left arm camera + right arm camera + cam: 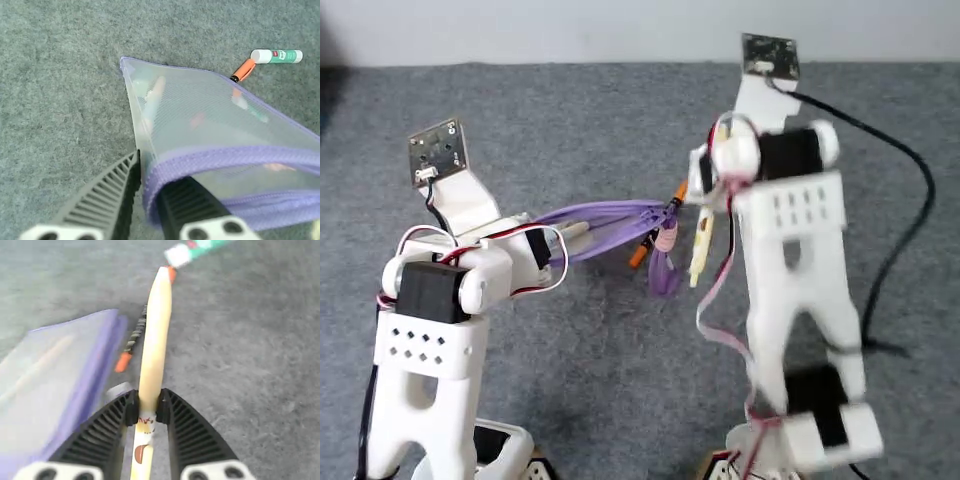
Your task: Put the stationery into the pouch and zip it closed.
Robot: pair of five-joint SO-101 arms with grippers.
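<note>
The translucent pouch [200,120] with a purple zip edge is lifted off the grey carpet. My left gripper [146,172] is shut on its edge, and in the high view it [558,245] holds the pouch [610,222] stretched toward the other arm. Some stationery shows faintly inside it. My right gripper [148,407] is shut on a cream pen [154,335], which hangs beside the pouch's far end [700,250]. An orange pen [243,70] and a green-and-white glue stick [276,56] lie on the carpet just beyond the pouch.
Grey carpet [570,120] covers the whole table, with open space at the back and front middle. A black cable [910,170] loops off the right arm at the right side. Both arm bases stand at the near edge.
</note>
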